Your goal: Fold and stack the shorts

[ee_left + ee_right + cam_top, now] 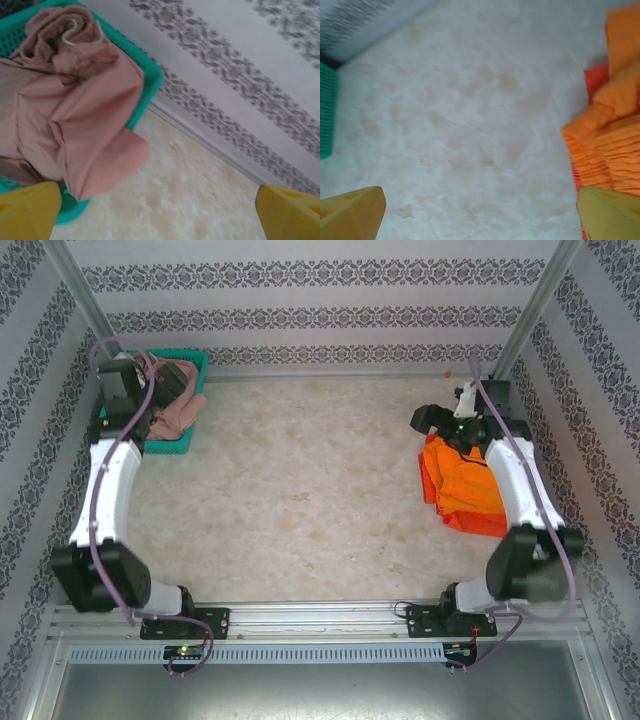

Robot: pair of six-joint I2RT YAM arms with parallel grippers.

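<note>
Left pincer (160, 215) and right pincer (480, 215) both gape empty, so we should pinch the pink shorts (85, 110) by the edge overhanging the basket (151, 75).

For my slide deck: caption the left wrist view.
Open left gripper hovers near pink shorts draped over the teal basket's rim.
</note>
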